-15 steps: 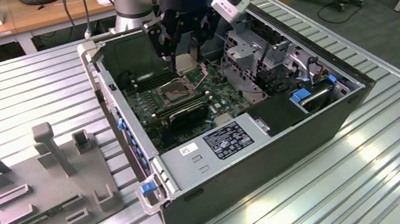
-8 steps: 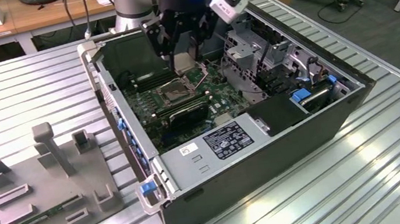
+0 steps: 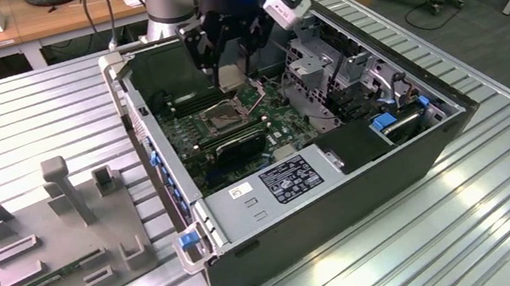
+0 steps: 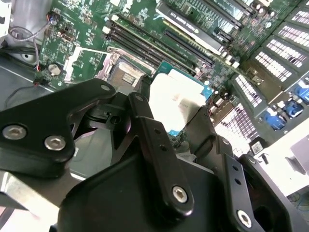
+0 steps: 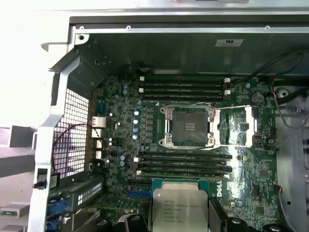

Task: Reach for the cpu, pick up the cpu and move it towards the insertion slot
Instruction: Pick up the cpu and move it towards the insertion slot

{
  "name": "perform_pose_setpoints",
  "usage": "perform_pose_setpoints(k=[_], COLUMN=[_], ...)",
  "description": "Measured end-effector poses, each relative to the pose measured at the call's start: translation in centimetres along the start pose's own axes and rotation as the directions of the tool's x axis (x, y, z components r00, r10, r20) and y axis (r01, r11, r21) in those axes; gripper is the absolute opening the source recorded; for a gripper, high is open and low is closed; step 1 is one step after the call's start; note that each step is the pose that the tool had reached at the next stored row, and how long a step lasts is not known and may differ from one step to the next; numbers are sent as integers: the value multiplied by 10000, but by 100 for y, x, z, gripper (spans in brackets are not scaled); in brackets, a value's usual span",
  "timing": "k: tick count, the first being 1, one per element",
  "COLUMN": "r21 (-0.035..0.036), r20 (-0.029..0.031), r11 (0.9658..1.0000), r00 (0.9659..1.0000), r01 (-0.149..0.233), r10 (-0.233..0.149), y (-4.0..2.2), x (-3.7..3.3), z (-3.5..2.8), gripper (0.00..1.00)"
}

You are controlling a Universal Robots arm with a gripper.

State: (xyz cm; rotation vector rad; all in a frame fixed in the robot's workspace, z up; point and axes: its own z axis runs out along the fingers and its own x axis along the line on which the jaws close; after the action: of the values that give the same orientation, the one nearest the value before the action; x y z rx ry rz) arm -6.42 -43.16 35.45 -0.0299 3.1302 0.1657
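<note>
I have the cpu (image 5: 178, 209) pinched between my fingers (image 4: 145, 113), pale metal top showing and green edge visible in both wrist views. Picking up looks done; I judge I am in the carrying step, hanging inside the open case (image 3: 454, 134) above the board (image 5: 120, 130). In the exterior view my gripper (image 3: 229, 79) hovers near the slot (image 3: 223, 115).

The slot (image 5: 189, 126) lies bare, its metal frame open and its dark centre empty, between two banks of long black memory slots (image 5: 183, 162). In the first wrist view the cpu is held off to one side of it, with one memory bank between them, so I am near but not yet over it. Getting there calls for a short, level shift with the chip kept flat and square to the frame, clear of the lever and the memory latches.

Outside the case, a grey fixture (image 3: 55, 250) sits on the bench (image 3: 33, 129). It seems mostly empty.
</note>
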Motion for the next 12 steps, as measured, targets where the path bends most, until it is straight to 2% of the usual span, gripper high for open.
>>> perform_pose_setpoints(k=[12], r21=[-3], r20=[-1], r11=[10000], r00=[10000], r01=[0], r10=[0], y=[16], x=[0], z=[11], gripper=[54])
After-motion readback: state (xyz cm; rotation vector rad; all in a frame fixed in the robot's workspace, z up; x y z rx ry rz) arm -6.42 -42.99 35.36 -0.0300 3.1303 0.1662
